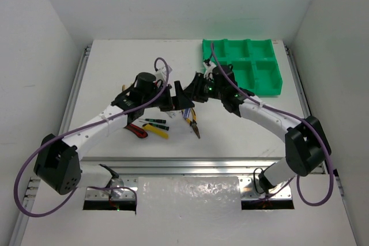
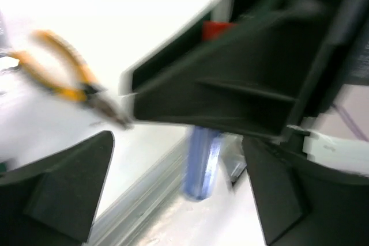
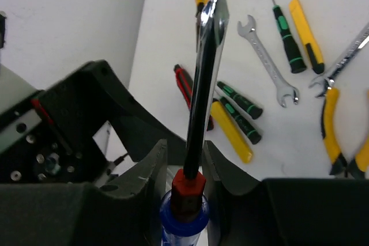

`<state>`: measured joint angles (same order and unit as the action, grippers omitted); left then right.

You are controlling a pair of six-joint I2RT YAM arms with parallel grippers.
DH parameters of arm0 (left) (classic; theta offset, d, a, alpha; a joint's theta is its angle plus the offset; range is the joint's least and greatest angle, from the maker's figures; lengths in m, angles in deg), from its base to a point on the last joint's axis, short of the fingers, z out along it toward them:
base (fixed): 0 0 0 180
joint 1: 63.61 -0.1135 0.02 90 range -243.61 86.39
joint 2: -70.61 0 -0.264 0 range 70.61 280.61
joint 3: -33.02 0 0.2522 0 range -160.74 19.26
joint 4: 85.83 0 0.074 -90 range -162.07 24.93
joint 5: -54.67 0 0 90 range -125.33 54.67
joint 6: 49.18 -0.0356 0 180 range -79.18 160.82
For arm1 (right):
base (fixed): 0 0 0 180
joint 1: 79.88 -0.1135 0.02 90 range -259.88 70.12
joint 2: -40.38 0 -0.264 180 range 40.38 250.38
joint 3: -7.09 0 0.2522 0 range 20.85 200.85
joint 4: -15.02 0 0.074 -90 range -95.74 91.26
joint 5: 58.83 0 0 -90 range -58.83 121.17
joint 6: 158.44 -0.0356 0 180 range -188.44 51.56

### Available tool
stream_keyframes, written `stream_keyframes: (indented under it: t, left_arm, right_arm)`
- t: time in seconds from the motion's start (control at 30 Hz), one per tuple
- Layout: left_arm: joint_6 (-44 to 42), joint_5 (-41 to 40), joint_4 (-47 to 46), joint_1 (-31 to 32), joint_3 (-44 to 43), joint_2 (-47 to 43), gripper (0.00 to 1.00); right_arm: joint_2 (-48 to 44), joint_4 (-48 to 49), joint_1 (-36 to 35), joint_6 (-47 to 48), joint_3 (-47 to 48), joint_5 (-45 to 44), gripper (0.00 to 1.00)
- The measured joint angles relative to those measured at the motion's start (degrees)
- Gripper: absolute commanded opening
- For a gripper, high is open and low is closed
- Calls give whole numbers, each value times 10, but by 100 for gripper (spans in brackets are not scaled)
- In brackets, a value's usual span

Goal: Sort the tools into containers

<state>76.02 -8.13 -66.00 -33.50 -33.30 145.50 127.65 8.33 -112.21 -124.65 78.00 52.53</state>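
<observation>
My right gripper (image 3: 184, 149) is shut on a screwdriver (image 3: 203, 79) with a blue handle, a red collar and a silver shaft, held above the table. My left gripper (image 2: 177, 168) is open, its fingers wide apart on either side of the hanging blue handle (image 2: 202, 165) without touching it. In the top view the two grippers meet at mid-table, the left (image 1: 173, 99) facing the right (image 1: 194, 90). The green tray (image 1: 266, 66) stands at the far right. More tools lie on the table: yellow pliers (image 3: 331, 131), a wrench (image 3: 268, 61), green-handled screwdrivers (image 3: 239, 105) and yellow knives (image 3: 230, 132).
A red-and-black knife (image 1: 137, 130) and a yellow knife (image 1: 156, 130) lie near the left arm. Yellow pliers (image 1: 192, 121) lie just in front of the grippers. White walls close in the table on the left, the right and the far side.
</observation>
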Motion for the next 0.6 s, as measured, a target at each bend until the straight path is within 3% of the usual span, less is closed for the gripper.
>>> stream_keyframes:
  t: [0.13,0.33,0.47,0.6]
  left_arm:
    - [-19,-125,107,0,-50,0,100]
    - [-96,-333,256,0,-80,-55,100]
    - [-137,-429,274,0,-52,-118,100]
    - [-149,-455,273,0,4,-149,100]
  right_arm:
    - [20,-93,21,59,60,-19,0]
    - [166,-256,115,184,308,-136,0]
    - [295,-323,163,238,463,-200,5]
    - [397,-376,185,270,558,-233,7]
